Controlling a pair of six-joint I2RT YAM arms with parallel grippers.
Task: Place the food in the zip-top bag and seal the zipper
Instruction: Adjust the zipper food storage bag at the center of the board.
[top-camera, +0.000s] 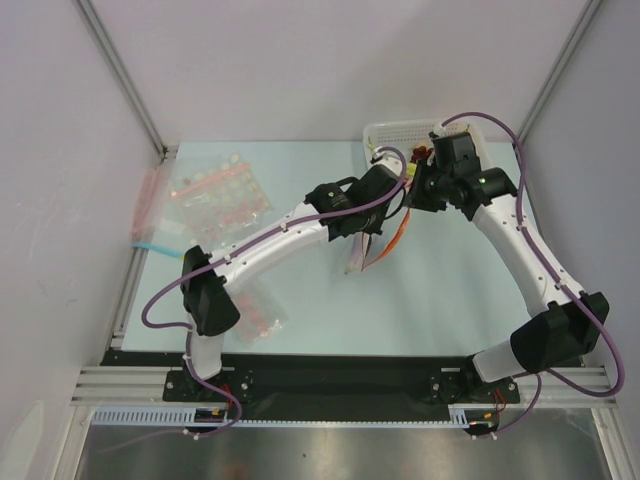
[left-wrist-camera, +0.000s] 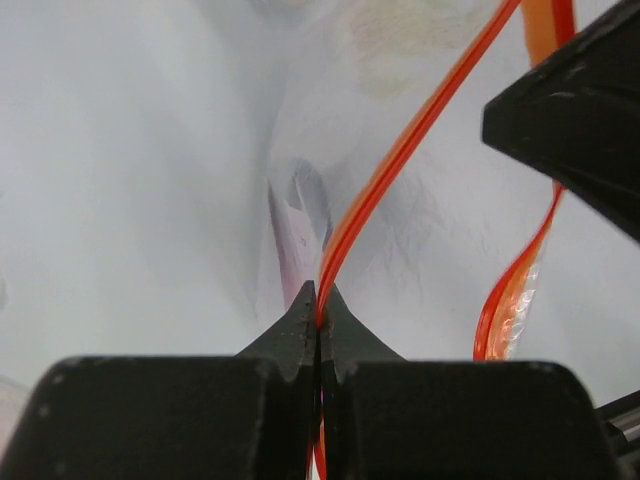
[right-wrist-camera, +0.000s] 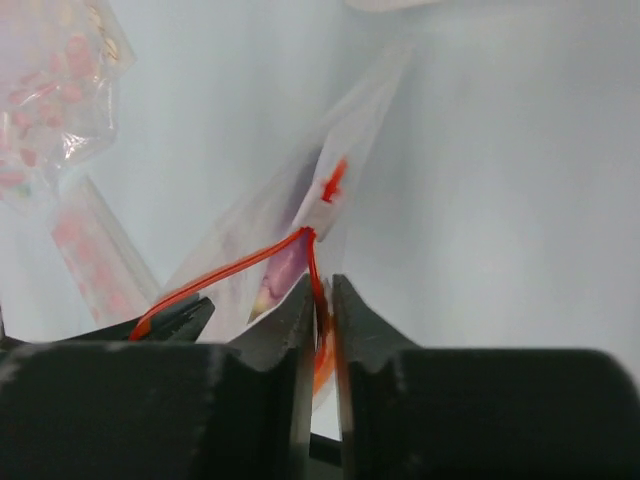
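Observation:
The clear zip-top bag (top-camera: 372, 250) hangs above the table between my two grippers. Its red-orange zipper (top-camera: 397, 236) sags between them. My left gripper (top-camera: 388, 188) is shut on the zipper strip; in the left wrist view (left-wrist-camera: 318, 300) the strip (left-wrist-camera: 400, 150) runs up and right from the jaws. My right gripper (top-camera: 424, 187) is shut on the other end, and in the right wrist view (right-wrist-camera: 320, 295) the strip (right-wrist-camera: 230, 265) bends left towards the left fingers (right-wrist-camera: 170, 320). A purple patch (right-wrist-camera: 285, 265) shows through the bag; I cannot tell if it is the grapes. The scallion is not clearly visible.
A white basket (top-camera: 400, 133) stands at the back, just behind the grippers. Clear bags with pink-red dots (top-camera: 215, 195) lie at the left, another (top-camera: 262, 312) lies under the left arm. A bag with a blue strip (top-camera: 150, 215) lies at the left edge.

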